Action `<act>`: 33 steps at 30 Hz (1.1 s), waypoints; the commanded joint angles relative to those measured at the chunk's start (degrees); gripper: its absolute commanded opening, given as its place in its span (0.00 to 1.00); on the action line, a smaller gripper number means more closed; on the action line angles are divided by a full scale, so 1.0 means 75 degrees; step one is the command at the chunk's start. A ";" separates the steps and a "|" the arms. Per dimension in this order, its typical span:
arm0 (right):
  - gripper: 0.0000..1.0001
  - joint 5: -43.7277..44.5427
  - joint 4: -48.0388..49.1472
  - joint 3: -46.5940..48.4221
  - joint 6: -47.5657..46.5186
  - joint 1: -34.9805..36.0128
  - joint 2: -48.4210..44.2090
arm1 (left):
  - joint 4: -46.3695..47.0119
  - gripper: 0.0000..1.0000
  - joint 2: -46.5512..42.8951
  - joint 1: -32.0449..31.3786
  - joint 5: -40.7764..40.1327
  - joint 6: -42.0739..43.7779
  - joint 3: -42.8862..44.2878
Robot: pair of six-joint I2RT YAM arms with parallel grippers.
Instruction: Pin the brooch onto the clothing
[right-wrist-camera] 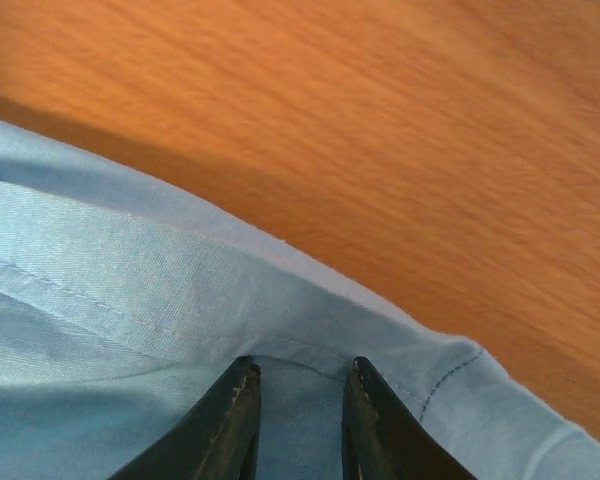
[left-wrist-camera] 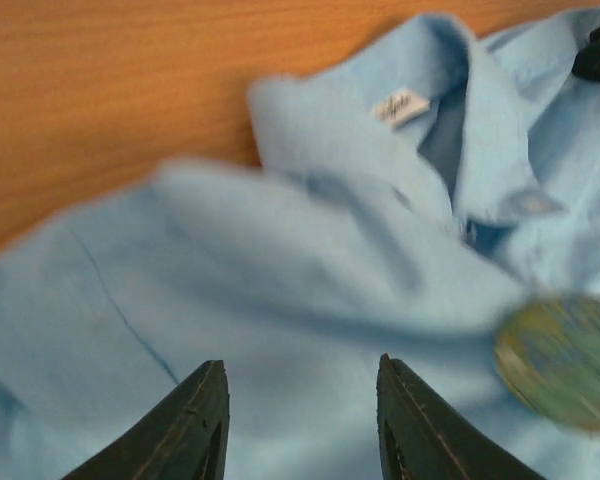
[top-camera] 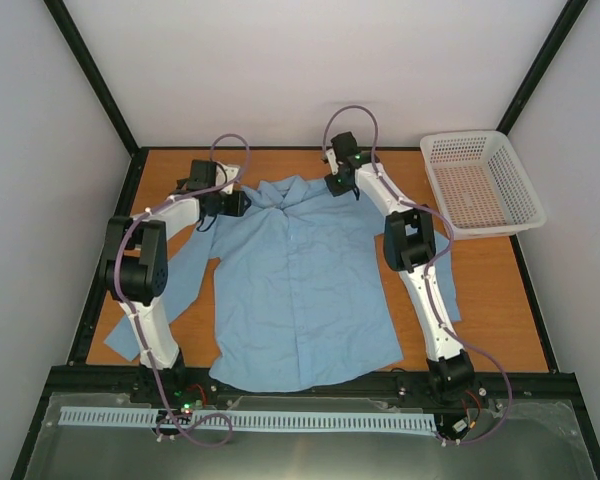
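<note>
light blue cloth of the shirt (top-camera: 300, 280) spread out front up, rucked at the collar, across the orange wooden bench (top-camera: 490, 300), collar toward the far edge, sleeves out to either side. laid so, most likely, to give an open face for pinning. both arms reached out to the collar end, one on each side of the neck opening.

left claw (left-wrist-camera: 300, 362) low over the shoulder panel beside the collar, fingers spread, nothing between them, only bare cloth beneath. brooch (left-wrist-camera: 565, 360) already fastened on the shirt front near that claw, off to one side of its fingers, below the collar and its white label (left-wrist-camera: 400, 105). a round greenish-grey disc, blurred in the left wrist view, hidden from the top. held by neither claw.

right claw (right-wrist-camera: 302, 362) at a stitched edge of the shirt on the collar's other side, fingers drawn close with a narrow gap, a fold of cloth right at the tips. pinching it or only resting over it: cannot tell. likely purpose: keeping the cloth taut and still during work on the other side.

white mesh basket (top-camera: 462, 136) well apart at the far right corner. pinning judged already done; next, probably, the left claw taking the cloth to smooth the shoulder.
</note>
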 commanded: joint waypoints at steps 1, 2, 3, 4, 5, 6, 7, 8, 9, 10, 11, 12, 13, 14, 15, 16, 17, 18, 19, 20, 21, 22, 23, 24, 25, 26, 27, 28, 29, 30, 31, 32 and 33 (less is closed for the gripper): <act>0.24 0.1090 -0.0742 0.0238 0.0280 -0.0406 0.0615 | 0.0057 0.43 -0.0644 0.0099 -0.0252 -0.0503 -0.0490; 0.24 0.1017 -0.0745 0.0225 0.0384 -0.0506 0.0588 | 0.0048 0.43 -0.0596 0.0096 -0.0281 -0.0561 -0.0538; 0.23 0.0930 -0.0715 0.0194 0.0423 -0.0589 0.0552 | 0.0039 0.43 -0.0509 0.0104 -0.0267 -0.0608 -0.0556; 0.23 0.0829 -0.0670 0.0179 0.0409 -0.0653 0.0536 | 0.0037 0.44 -0.0333 0.0110 -0.0157 -0.0628 -0.0533; 0.23 0.0753 -0.0621 0.0156 0.0347 -0.0660 0.0521 | 0.0062 0.45 -0.0138 0.0119 -0.0010 -0.0623 -0.0460; 0.24 0.0720 -0.0574 0.0148 0.0288 -0.0664 0.0510 | 0.0002 0.45 0.0124 0.0128 0.0090 -0.0656 -0.0320; 0.24 0.0725 -0.0581 0.0224 0.0273 -0.0661 0.0541 | -0.0204 0.42 0.0471 0.0148 0.0144 -0.0683 -0.0066; 0.24 0.0743 -0.0592 0.0294 0.0267 -0.0661 0.0573 | -0.0440 0.37 0.0768 0.0184 0.0105 -0.0705 0.0239; 0.24 0.0785 -0.0570 0.0310 0.0266 -0.0662 0.0567 | -0.0578 0.35 0.1009 0.0216 -0.0103 -0.0750 0.0486; 0.24 0.0827 -0.0531 0.0302 0.0261 -0.0677 0.0554 | -0.0636 0.34 0.1188 0.0280 -0.0285 -0.0810 0.0611; 0.24 0.0879 -0.0514 0.0301 0.0255 -0.0683 0.0535 | -0.0757 0.34 0.1368 0.0392 -0.0351 -0.0904 0.0750; 0.24 0.0945 -0.0483 0.0296 0.0249 -0.0702 0.0530 | -0.0956 0.34 0.1567 0.0522 -0.0332 -0.0965 0.0919; 0.25 0.0999 -0.0461 0.0309 0.0213 -0.0733 0.0529 | -0.1141 0.34 0.1746 0.0654 -0.0340 -0.1011 0.1100; 0.25 0.1060 -0.0431 0.0318 0.0175 -0.0758 0.0538 | -0.1353 0.34 0.1935 0.0766 -0.0304 -0.1042 0.1282; 0.25 0.1119 -0.0396 0.0345 0.0123 -0.0764 0.0555 | -0.1545 0.34 0.2078 0.0898 -0.0187 -0.1087 0.1437; 0.25 0.1167 -0.0390 0.0400 0.0055 -0.0782 0.0586 | -0.1638 0.34 0.2145 0.1003 -0.0040 -0.1142 0.1516; 0.26 0.1223 -0.0381 0.0440 -0.0022 -0.0780 0.0612 | -0.1639 0.33 0.2133 0.1117 -0.0016 -0.1199 0.1493; 0.27 0.1277 -0.0344 0.0442 -0.0105 -0.0780 0.0617 | -0.1604 0.34 0.2097 0.1216 -0.0066 -0.1232 0.1433; 0.27 0.1328 -0.0283 0.0415 -0.0189 -0.0805 0.0622 | -0.1603 0.34 0.2070 0.1309 -0.0125 -0.1214 0.1384; 0.27 0.1343 -0.0228 0.0392 -0.0250 -0.0821 0.0631 | -0.1617 0.34 0.2049 0.1416 -0.0141 -0.1180 0.1356; 0.27 0.1308 -0.0161 0.0402 -0.0342 -0.0835 0.0644 | -0.1588 0.33 0.1992 0.1497 -0.0125 -0.1111 0.1311; 0.27 0.1261 -0.0102 0.0395 -0.0422 -0.0828 0.0649 | -0.1568 0.34 0.1911 0.1535 -0.0081 -0.1016 0.1287; 0.28 0.1241 -0.0035 0.0425 -0.0470 -0.0834 0.0646 | -0.1545 0.33 0.1843 0.1531 -0.0033 -0.0934 0.1281; 0.29 0.1183 0.0015 0.0470 -0.0507 -0.0835 0.0643 | -0.1516 0.33 0.1744 0.1520 0.0115 -0.0897 0.1273; 0.32 0.1099 0.0064 0.0511 -0.0526 -0.0835 0.0622 | -0.1441 0.33 0.1623 0.1501 0.0336 -0.0891 0.1237; 0.37 0.0971 0.0097 0.0555 -0.0520 -0.0836 0.0587 | -0.1367 0.34 0.1497 0.1469 0.0467 -0.0891 0.1190; 0.48 0.0762 0.0101 0.0593 -0.0520 -0.0826 0.0523 | -0.1334 0.34 0.1327 0.1424 0.0585 -0.0867 0.1153; 0.57 0.0554 0.0056 0.0634 -0.0519 -0.0807 0.0418 | -0.1266 0.34 0.1124 0.1366 0.0814 -0.0838 0.1094; 0.64 0.0392 -0.0051 0.0714 -0.0513 -0.0771 0.0307 | -0.1143 0.35 0.0882 0.1326 0.0981 -0.0833 0.0999; 0.69 0.0337 -0.0179 0.0784 -0.0470 -0.0702 0.0172 | -0.1003 0.36 0.0578 0.1248 0.1128 -0.0813 0.0794; 0.77 0.0353 -0.0306 0.0771 -0.0413 -0.0608 -0.0045 | -0.0807 0.37 0.0232 0.1159 0.1211 -0.0808 0.0581; 0.83 0.0345 -0.0398 0.0714 -0.0295 -0.0537 -0.0290 | -0.0521 0.37 -0.0187 0.1068 0.1254 -0.0839 0.0317; 0.90 0.0299 -0.0490 0.0629 -0.0120 -0.0478 -0.0558 | -0.0181 0.38 -0.0641 0.0970 0.1272 -0.0878 -0.0018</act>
